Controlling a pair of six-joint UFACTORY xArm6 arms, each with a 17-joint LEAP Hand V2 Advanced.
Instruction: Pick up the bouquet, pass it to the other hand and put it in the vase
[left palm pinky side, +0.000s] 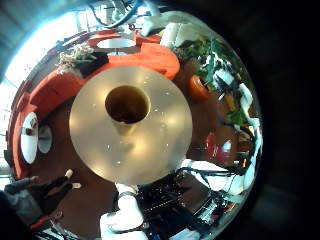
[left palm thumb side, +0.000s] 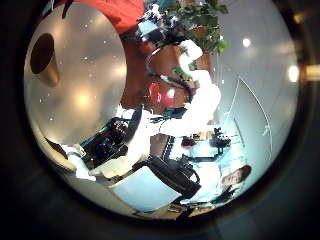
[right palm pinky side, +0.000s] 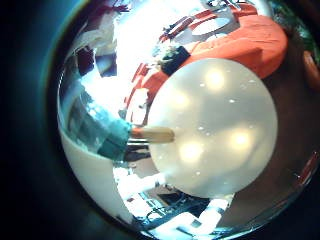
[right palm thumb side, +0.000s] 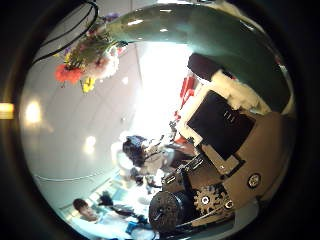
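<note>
The vase (left palm pinky side: 127, 103) stands on a round table (left palm pinky side: 95, 150), its dark mouth straight below my left hand (left palm pinky side: 120, 215). The vase also shows in the left thumb side palm view (left palm thumb side: 45, 55), where the left fingers (left palm thumb side: 150, 175) are relaxed with nothing between them. In the right thumb side palm view the bouquet (right palm thumb side: 85, 60) shows its flower heads, and its long stem bundle (right palm thumb side: 200, 20) runs close past the right hand (right palm thumb side: 225, 130), whose fingers lie beside it. The right little finger side palm view shows the wrapped stem (right palm pinky side: 100, 120) close to the palm, above the table (right palm pinky side: 215, 110).
Curved sofas (left palm pinky side: 60, 85) ring the table, with plants (left palm pinky side: 205, 50) behind them. A small round side table (left palm pinky side: 30, 135) stands beside a sofa. The other white arm (left palm thumb side: 190, 100) shows in the left thumb side palm view, away from the vase.
</note>
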